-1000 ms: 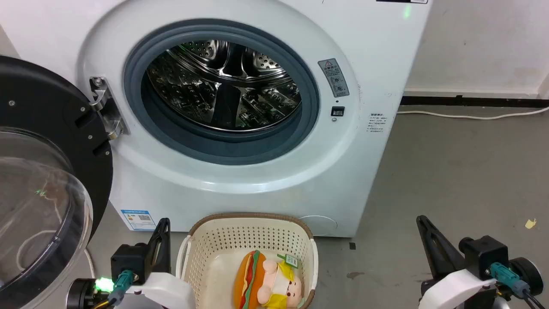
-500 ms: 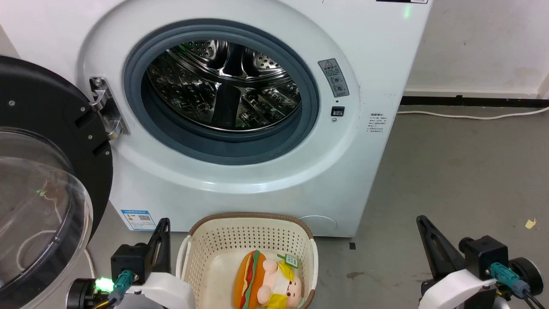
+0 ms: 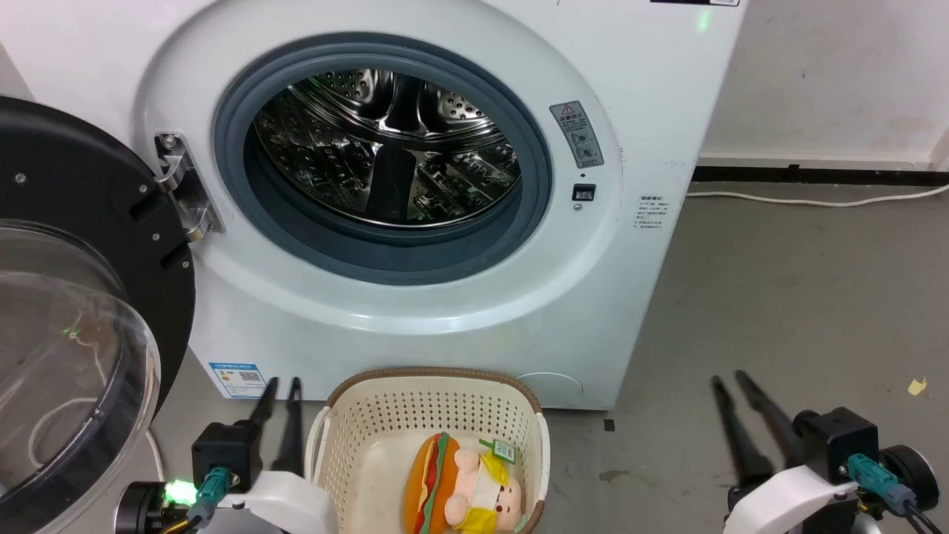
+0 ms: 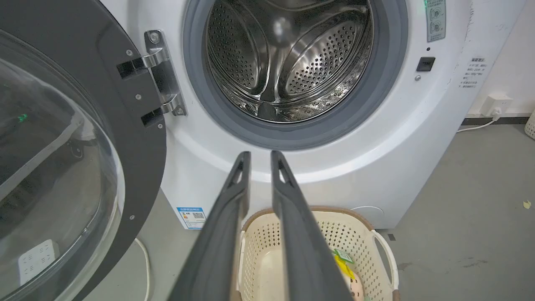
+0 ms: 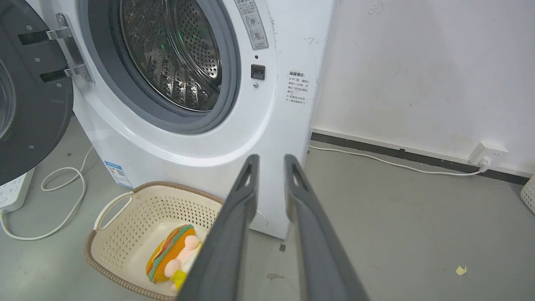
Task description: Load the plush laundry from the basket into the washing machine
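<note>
The plush laundry (image 3: pixel 460 486), an orange hot dog with a pink-faced doll, lies in the cream basket (image 3: pixel 430 373) on the floor before the washing machine (image 3: pixel 445 311). Its steel drum (image 3: pixel 385 148) holds nothing, and the black-framed clear door (image 3: pixel 67 334) is swung wide to the left. My left gripper (image 3: pixel 283 381) stands just left of the basket, open by a narrow gap, holding nothing. My right gripper (image 3: pixel 727 377) stands over bare floor at the right, also slightly open. In the right wrist view the plush (image 5: pixel 171 257) and basket rim (image 5: pixel 167 184) lie left of my right gripper (image 5: pixel 271 157). The left wrist view has my left gripper (image 4: pixel 260 154) pointing at the port.
A white power strip (image 5: pixel 12 192) and a looped cable (image 5: pixel 62 184) lie on the floor under the open door. A second cable (image 3: pixel 815 200) runs along the wall to a socket (image 5: pixel 487 152). A yellow scrap (image 3: pixel 917 386) lies on the grey floor at right.
Both grippers were shut in the earlier frames; now each pair of fingers has parted a little. The basket, plush and door have not moved.
</note>
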Available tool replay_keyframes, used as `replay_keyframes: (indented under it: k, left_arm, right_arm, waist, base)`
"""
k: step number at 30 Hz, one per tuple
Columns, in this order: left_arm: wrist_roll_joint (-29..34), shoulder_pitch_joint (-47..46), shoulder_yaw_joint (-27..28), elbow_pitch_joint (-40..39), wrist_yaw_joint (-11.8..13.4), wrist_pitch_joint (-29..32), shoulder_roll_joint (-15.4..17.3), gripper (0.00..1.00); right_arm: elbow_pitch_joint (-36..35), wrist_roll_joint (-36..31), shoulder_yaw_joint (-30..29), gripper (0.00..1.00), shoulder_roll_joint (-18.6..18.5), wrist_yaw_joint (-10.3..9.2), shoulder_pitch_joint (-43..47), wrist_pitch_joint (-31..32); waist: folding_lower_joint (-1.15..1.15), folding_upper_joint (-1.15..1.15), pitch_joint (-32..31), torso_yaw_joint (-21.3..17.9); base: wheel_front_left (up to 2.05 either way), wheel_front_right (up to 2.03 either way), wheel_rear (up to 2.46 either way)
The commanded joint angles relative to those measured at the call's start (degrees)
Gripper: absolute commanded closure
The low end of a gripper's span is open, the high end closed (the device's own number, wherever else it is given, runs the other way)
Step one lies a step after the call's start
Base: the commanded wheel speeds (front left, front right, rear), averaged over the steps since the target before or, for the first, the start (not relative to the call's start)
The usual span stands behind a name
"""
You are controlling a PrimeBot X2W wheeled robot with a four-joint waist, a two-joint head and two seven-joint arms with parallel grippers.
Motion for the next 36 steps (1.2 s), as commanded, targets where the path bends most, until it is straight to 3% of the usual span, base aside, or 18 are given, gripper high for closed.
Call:
replay_keyframes:
  k: [1, 21, 36]
  left_arm:
    - [0.0, 0.0, 0.0, 0.0, 0.0, 0.0, 0.0, 0.0]
    - [-2.0, -0.8, -2.6, 0.9, -0.2, -2.3, 0.0, 0.0]
    - [-2.9, -5.6, -5.1, 9.4, -0.9, -3.2, 0.7, 0.0]
  right_arm:
    - [0.0, 0.0, 0.0, 0.0, 0.0, 0.0, 0.0, 0.0]
    - [-0.9, 2.7, -1.0, 0.0, 0.0, 0.01, 0.4, -2.3]
    - [-1.6, 5.4, -0.1, 0.0, 0.0, 0.01, -1.6, -4.1]
  waist:
    - [0.0, 0.0, 0.0, 0.0]
    - [0.0, 0.0, 2.1, -0.9]
    - [0.0, 0.0, 8.4, -3.9]
  base:
    - [0.0, 0.0, 0.0]
    - [0.0, 0.0, 0.0]
    - [0.0, 0.0, 0.0]
